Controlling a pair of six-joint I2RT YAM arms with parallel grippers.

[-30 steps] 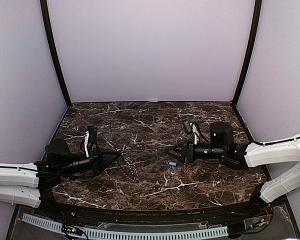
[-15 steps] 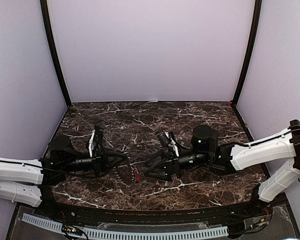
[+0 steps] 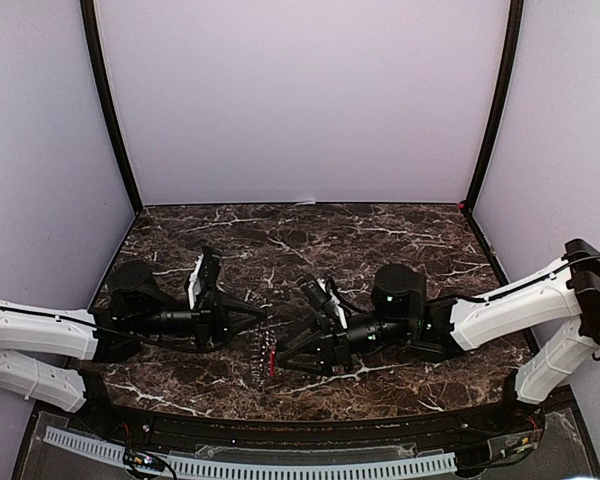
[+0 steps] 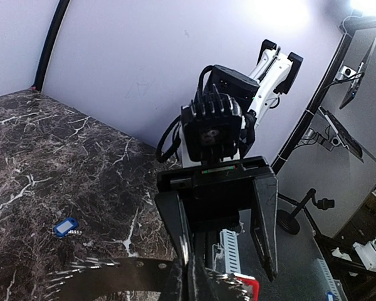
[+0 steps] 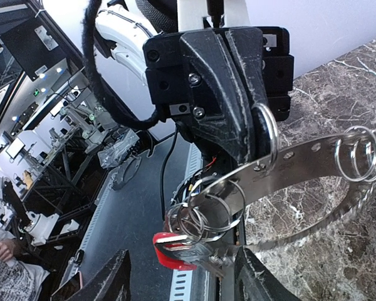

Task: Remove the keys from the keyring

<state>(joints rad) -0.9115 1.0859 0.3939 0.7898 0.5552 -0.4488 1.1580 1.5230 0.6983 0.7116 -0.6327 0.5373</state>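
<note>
The left gripper (image 3: 252,318) was clamped on the stiff, toothed steel keyring (image 5: 301,166), held on edge at the lower centre of the top view. The right gripper (image 5: 182,260) stood open, one finger on each side of the red key (image 5: 175,243) hanging there. The blue key (image 4: 66,227) lay on the marble table (image 4: 25,163), lower left in the left wrist view. The light red key would probably slip; its plastic head seemed the best hold.

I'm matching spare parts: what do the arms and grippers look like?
The left arm and right arm have white shells, black round joints and black cables. The left gripper and right gripper are black, with tapered fingers.
</note>
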